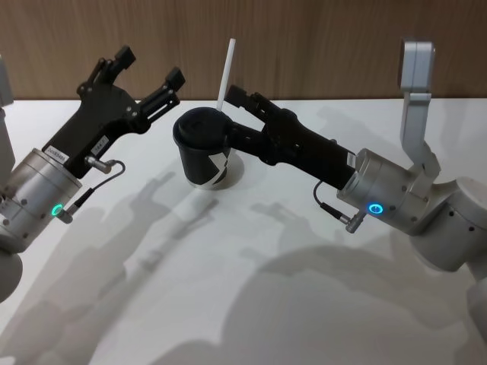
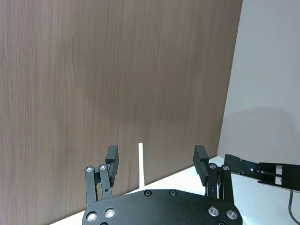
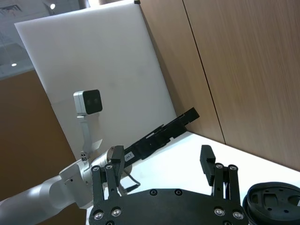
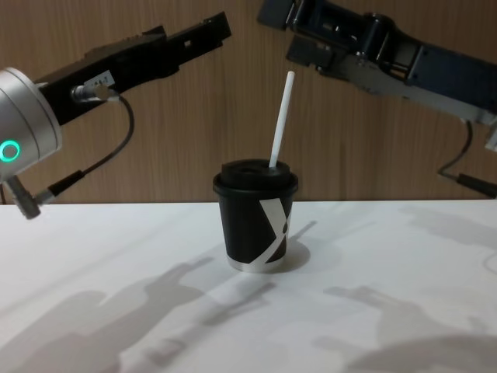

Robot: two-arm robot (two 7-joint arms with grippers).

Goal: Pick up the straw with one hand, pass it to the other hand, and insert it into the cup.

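Matt black paper cup under a smooth plastic lid; plain white straw; wood-grain wall; smooth white table; brushed-metal wrists.

- we see the straw's lower end vanish inside the cup's lid.
- in the right wrist view only part of that lid shows, cut off at the picture's corner.
- the left gripper's body hides the straw's foot in the left wrist view.
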